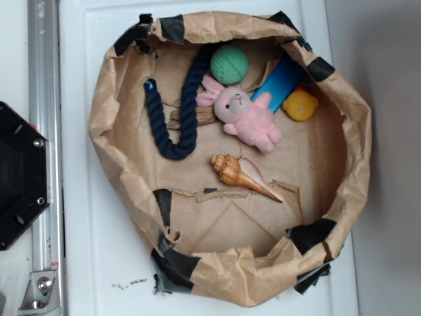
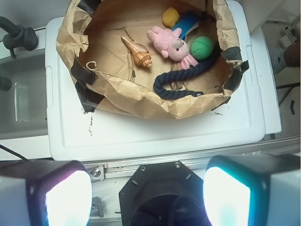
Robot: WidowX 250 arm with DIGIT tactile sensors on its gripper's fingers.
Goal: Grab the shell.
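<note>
Shell (image 1: 242,175) on the brown-paper floor of the bag (image 1: 112,99), lying flat, near the middle, whorled end to the left and pointed tail to the lower right in the exterior view. Just below the bunny (image 1: 248,118), apart from it by a narrow strip of paper. Well apart from the rope (image 1: 183,112), ball (image 1: 229,64), blue block (image 1: 279,82) and duck (image 1: 300,105), all farther toward the top edge. Torn paper flap (image 1: 217,193) right beside the tail.

Gripper (image 2: 148,188) high above and off to the side of the bag, over the robot's black base, nowhere near the shell. Fingers (image 2: 66,197) spread wide apart, holding nothing.

Probable step in hand: travel over the bag and descend on the shell. Nothing of the grab done yet.

Likely hazards:
- Hard, ribbed, tapering body; apt to squirt out of the pads if pinched on the thin tail instead of across the thick whorls.
- Bunny's leg close by; liable to be caught together with the shell on a descent a little too far toward it.
- Raised, crumpled bag wall; open to a snag on a low approach from the side.
- Loose paper floor and flap; liable to bunch under a fingertip and shift the shell.
</note>
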